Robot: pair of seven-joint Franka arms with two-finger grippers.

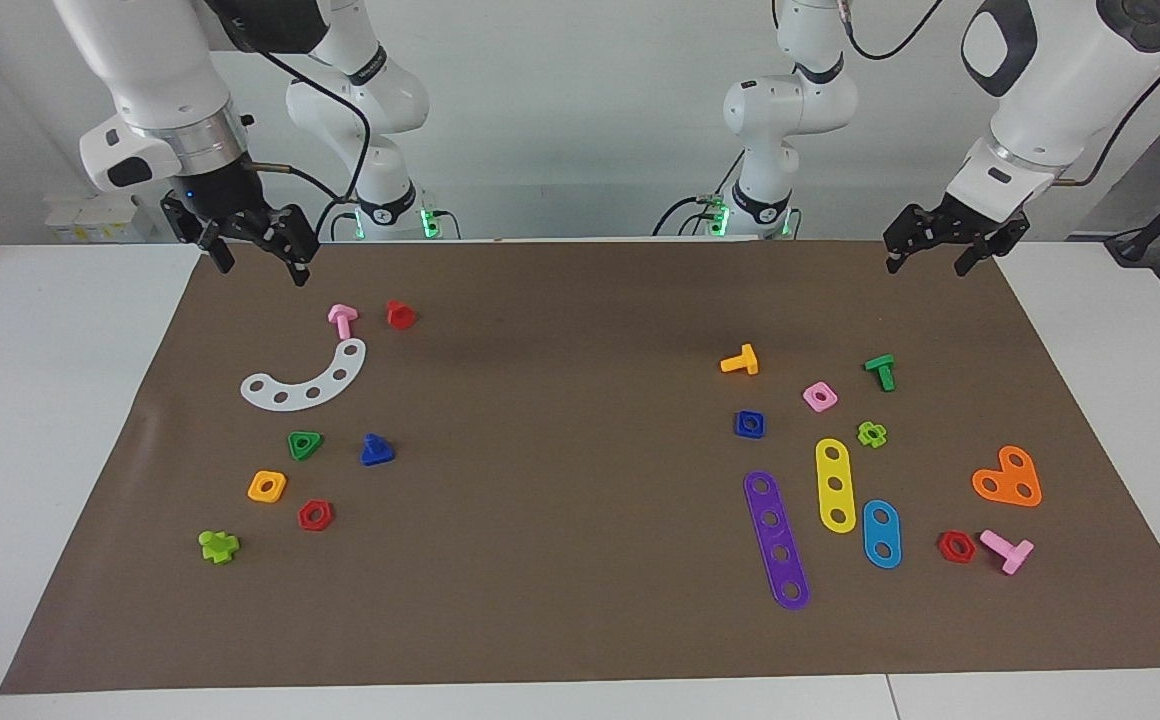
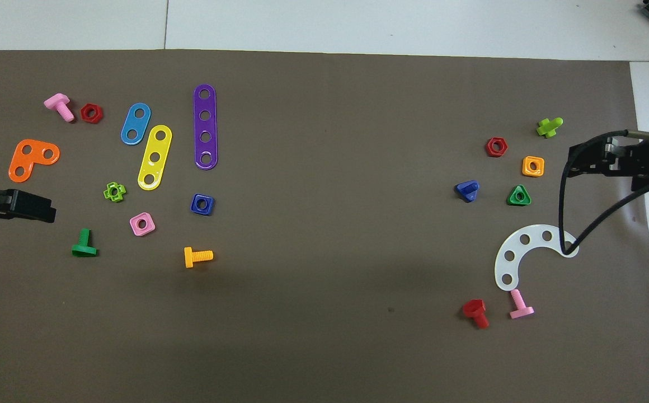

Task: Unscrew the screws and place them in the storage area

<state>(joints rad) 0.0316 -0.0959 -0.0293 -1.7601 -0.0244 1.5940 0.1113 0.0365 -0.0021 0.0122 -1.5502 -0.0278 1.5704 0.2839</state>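
Observation:
The dark-blue bolt with a triangular head lies loose on the brown mat, toward the right arm's end, beside the green triangular nut. It also shows in the overhead view. My right gripper is open and empty, up in the air over the middle of the mat's right-hand end, well apart from the bolt; it shows in the overhead view too. My left gripper is open and empty, raised over the middle of the mat's left-hand end.
Near the bolt lie a white curved strip, pink and red bolts, orange and red nuts and a lime piece. Toward the left arm's end lie a dark-blue square nut, coloured strips and more bolts and nuts.

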